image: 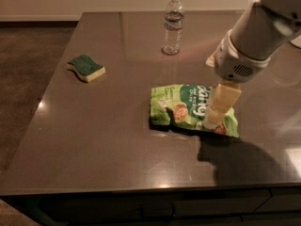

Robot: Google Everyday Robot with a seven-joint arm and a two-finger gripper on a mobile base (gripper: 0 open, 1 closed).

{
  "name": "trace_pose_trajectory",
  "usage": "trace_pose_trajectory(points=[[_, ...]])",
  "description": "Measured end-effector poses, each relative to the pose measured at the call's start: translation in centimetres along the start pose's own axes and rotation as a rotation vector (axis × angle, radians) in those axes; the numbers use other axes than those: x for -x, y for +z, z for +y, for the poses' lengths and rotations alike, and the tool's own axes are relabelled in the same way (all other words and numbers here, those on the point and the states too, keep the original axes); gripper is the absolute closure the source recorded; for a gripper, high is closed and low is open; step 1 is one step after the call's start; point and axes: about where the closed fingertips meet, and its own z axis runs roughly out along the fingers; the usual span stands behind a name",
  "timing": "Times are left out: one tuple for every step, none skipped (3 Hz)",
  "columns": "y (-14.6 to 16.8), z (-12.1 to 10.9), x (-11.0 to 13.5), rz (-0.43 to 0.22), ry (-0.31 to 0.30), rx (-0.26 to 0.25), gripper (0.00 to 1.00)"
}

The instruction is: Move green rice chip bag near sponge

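The green chip bag (181, 108) lies flat on the dark glossy surface (103, 140), directly under the end effector (210, 120) and stretching away from it toward the left of the view. Large white letters on a dark green oval read as "dang", with the last part covered by the end effector. The smaller print beside them is too fine to read, and brown chips are pictured lower down.

The end effector hangs at the end of a white arm (263, 32), with its cream tip over the bag's right end. Whether it touches the bag, and whether it is open or closed, cannot be told.

The sponge (86, 68), dark green over pale yellow, sits well to the left of the end effector and farther back, near the surface's left edge. Bare surface lies between it and the bag. A clear water bottle (172, 25) stands upright behind the end effector and to its left; its label cannot be read. The surface's front edge runs well clear of the bag.
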Motion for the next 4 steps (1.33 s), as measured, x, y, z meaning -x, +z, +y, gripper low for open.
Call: trace_pose_trajectory(points=[[2.4,0.0,0.5,0.003,-0.004,0.031,0.00],[4.2,-0.1,1.3,-0.009,-0.006,0.048,0.00],[5.2,0.0,2.0,-0.014,-0.013,0.051,0.18],[5.5,0.1,2.2,-0.011,-0.020,0.048,0.41]])
